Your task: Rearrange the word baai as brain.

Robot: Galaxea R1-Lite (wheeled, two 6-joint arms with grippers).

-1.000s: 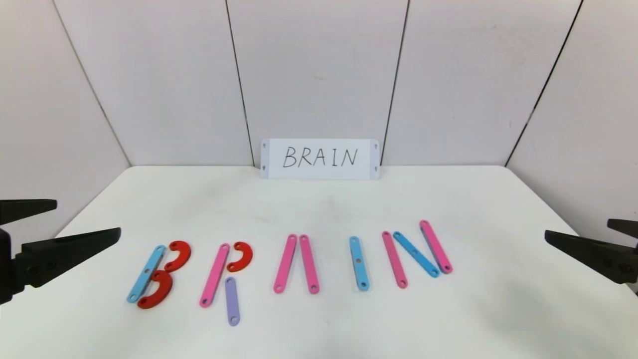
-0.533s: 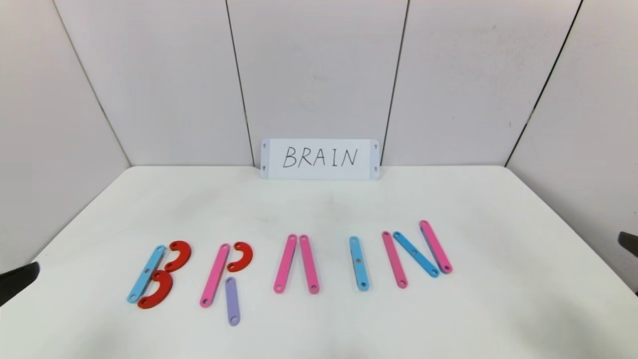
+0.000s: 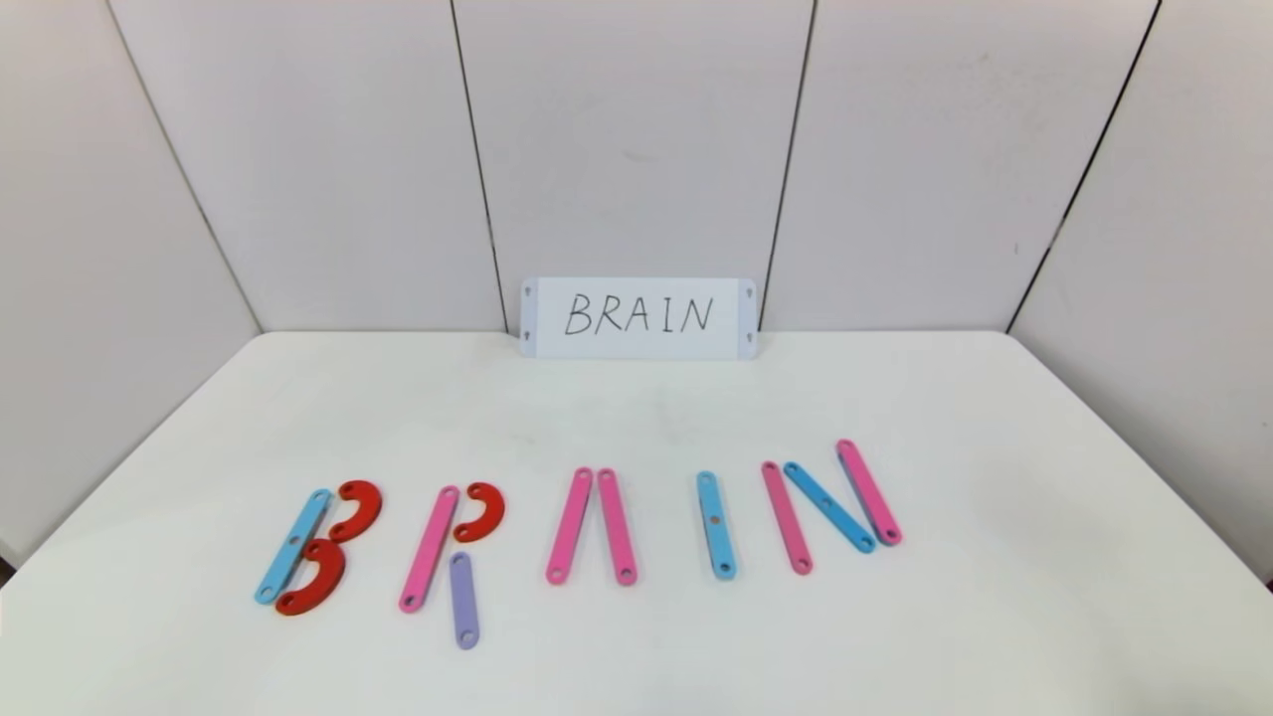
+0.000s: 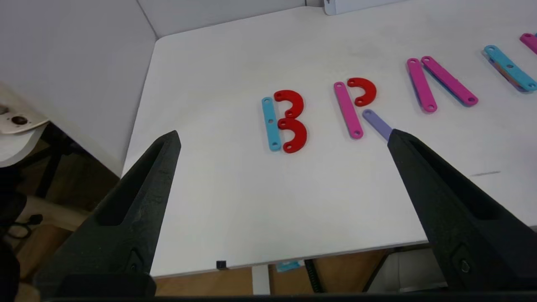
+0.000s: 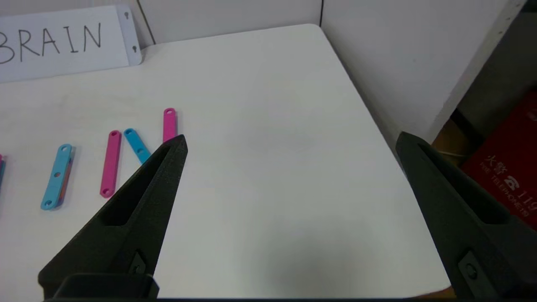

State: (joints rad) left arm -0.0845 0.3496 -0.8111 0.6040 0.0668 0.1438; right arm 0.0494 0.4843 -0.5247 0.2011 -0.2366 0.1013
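White counter (image 3: 636, 418) fills the scene. Nearest, the left hand (image 4: 283, 136) and right hand (image 5: 291, 140) hang spread wide and empty, off the front corners. Farther in, the word (image 3: 577, 527) lies flat, spelling BRAIN; the white card (image 3: 638, 317) stands against the wall.

The word (image 3: 577, 527) is flat matt plastic (smooth-faced), lying on a smooth, matt white table (image 3: 636, 418).

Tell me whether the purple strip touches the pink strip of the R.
Apart. The head view shows bare table between the purple strip and the pink strip; the left wrist view shows the same gap.
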